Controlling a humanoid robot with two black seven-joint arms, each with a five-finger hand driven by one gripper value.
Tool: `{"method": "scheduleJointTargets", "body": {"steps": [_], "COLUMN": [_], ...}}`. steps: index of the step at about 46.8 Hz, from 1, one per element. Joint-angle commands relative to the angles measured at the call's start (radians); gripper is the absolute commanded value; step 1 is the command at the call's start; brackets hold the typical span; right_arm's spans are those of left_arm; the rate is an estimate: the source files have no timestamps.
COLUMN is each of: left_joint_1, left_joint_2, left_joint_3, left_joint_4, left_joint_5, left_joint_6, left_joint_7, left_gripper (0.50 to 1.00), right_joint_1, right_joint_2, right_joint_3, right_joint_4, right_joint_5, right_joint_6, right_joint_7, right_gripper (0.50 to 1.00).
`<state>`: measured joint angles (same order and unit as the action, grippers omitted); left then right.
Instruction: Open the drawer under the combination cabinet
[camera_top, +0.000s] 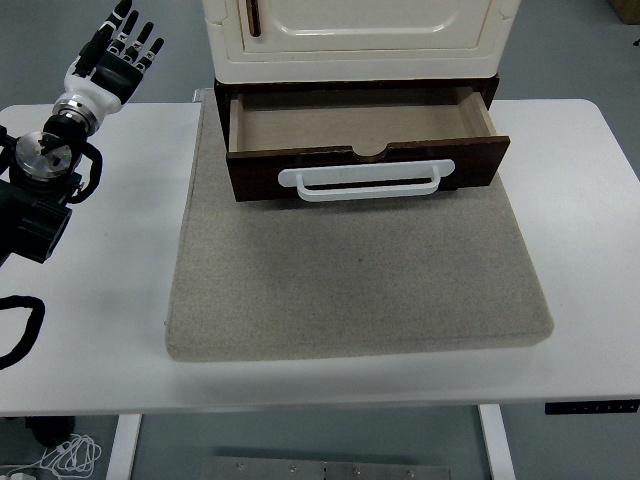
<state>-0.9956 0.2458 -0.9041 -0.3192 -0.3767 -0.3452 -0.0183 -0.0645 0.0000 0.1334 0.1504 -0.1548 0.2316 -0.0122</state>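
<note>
A cream cabinet (360, 35) stands at the back of the table on a grey felt mat (355, 270). Under it a dark brown wooden drawer (365, 150) is pulled out toward me and is empty inside. It has a white bar handle (366, 183) on its front. My left hand (118, 52) is raised over the table's far left, fingers spread, holding nothing, well apart from the drawer. My left arm (40, 190) runs down the left edge.
The white table (90, 300) carries the mat in its middle. A small brown handle (253, 14) shows on the cabinet door. A white cable (70, 455) lies on the floor at the lower left.
</note>
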Motion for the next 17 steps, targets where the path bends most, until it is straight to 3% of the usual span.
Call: {"method": "scheduleJointTargets", "body": {"steps": [1, 17], "left_joint_1": [-0.004, -0.037], "left_joint_2": [-0.007, -0.037], "left_joint_3": [0.001, 0.001], "left_joint_4": [-0.001, -0.003], "left_joint_5": [0.001, 0.005], "left_joint_6": [0.0, 0.002], "left_joint_7": [-0.009, -0.023], "left_gripper": [1.0, 1.0], "right_joint_1": [0.0, 0.0], "right_joint_2": [0.0, 0.0], "right_joint_3": [0.0, 0.0], "right_joint_4": [0.0, 0.0], "right_joint_5": [-0.002, -0.002], "right_joint_6": [0.0, 0.0], "right_joint_7": [0.0, 0.0], "right_gripper": [0.926, 0.926]}}
